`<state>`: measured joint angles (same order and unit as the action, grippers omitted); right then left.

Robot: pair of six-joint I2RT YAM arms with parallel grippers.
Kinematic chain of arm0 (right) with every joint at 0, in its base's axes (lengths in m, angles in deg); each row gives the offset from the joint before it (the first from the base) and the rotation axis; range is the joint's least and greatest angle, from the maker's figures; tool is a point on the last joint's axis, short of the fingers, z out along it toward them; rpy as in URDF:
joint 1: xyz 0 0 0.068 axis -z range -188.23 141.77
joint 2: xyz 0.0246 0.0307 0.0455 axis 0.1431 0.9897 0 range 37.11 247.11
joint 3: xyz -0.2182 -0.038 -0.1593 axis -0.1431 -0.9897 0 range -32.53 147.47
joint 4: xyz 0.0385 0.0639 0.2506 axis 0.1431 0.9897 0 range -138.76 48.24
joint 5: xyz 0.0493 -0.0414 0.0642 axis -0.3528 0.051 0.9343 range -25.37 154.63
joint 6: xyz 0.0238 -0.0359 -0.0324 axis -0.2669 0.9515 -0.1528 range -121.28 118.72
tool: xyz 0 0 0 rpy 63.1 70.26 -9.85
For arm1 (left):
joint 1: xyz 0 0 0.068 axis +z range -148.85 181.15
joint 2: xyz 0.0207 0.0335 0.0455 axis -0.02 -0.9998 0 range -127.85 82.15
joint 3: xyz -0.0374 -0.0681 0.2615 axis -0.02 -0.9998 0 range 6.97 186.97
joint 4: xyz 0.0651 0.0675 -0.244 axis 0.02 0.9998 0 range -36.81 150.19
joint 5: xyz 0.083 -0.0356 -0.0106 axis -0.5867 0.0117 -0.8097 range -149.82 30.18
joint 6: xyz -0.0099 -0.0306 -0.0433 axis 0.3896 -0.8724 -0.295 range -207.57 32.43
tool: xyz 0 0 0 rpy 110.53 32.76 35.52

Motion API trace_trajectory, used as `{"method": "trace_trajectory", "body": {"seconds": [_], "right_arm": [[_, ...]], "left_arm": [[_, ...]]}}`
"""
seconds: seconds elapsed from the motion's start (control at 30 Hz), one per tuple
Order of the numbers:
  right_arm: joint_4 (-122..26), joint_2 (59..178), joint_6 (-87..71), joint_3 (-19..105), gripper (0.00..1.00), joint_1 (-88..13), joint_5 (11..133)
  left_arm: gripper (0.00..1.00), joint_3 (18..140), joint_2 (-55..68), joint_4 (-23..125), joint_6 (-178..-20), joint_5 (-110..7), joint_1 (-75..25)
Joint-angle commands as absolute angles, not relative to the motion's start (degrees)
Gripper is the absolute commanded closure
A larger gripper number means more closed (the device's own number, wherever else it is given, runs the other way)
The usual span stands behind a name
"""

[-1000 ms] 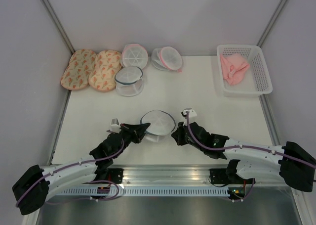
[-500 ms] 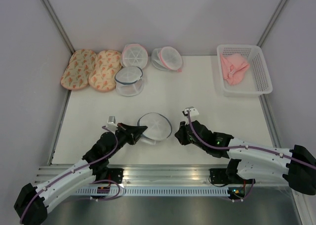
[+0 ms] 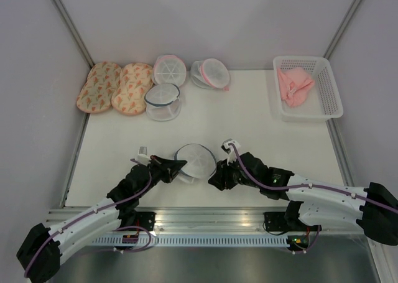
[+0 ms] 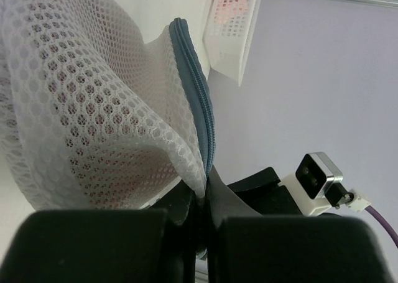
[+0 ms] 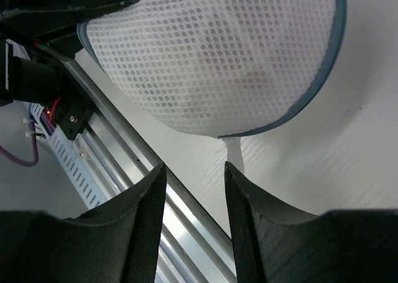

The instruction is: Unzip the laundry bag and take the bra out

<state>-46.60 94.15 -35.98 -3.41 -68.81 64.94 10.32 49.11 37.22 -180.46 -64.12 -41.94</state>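
The laundry bag (image 3: 196,160), a round white mesh dome with a dark blue-grey zipped rim, sits tilted near the table's front edge. My left gripper (image 3: 178,165) is shut on its left rim; in the left wrist view the mesh (image 4: 93,109) and the zipper (image 4: 198,102) run down into the closed jaws (image 4: 204,199). My right gripper (image 3: 216,177) is open just right of the bag; in the right wrist view the bag (image 5: 217,53) fills the top and a white pull tab (image 5: 234,153) hangs by the right finger (image 5: 249,202). A faint reddish shade shows through the mesh; the bra itself is hidden.
At the back left lie two peach patterned pads (image 3: 115,87), another blue-rimmed mesh bag (image 3: 163,101) and two pink-rimmed mesh bags (image 3: 169,69) (image 3: 211,73). A white basket (image 3: 328,95) with a pale pink cloth (image 3: 294,86) stands at the back right. The metal rail (image 5: 112,152) runs along the front edge.
My right gripper has moved left and toward the front, closing in on the bag's right lower rim. My left gripper keeps its hold on the bag, which has shifted slightly.
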Motion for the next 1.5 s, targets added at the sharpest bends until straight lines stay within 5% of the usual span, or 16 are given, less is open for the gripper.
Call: {"method": "trace_trajectory", "body": {"seconds": [0.0, 0.8, 0.97, 1.03, 1.47], "right_arm": [[-52.4, 96.8, -36.3, -4.2, 0.52, -69.9, 67.6], [-58.0, 108.0, -33.6, -1.1, 0.67, -70.5, 54.3], [-57.6, 107.3, -34.2, -1.0, 0.93, -70.5, 52.9], [-55.0, 106.3, -34.2, -0.9, 0.99, -70.5, 51.5], [-25.8, 101.4, -35.9, 5.0, 1.0, -70.6, 35.3]], "left_arm": [[0.98, 1.3, 47.8, 33.7, -180.3, -65.1, -41.6], [0.98, 1.4, 46.7, 31.9, -181.6, -61.3, -41.6], [0.98, 1.3, 46.6, 31.8, -181.4, -60.9, -41.5], [0.98, 1.3, 46.6, 31.9, -180.8, -60.7, -41.6], [0.98, 2.6, 44.5, 32.8, -170.5, -53.3, -40.1]]}}
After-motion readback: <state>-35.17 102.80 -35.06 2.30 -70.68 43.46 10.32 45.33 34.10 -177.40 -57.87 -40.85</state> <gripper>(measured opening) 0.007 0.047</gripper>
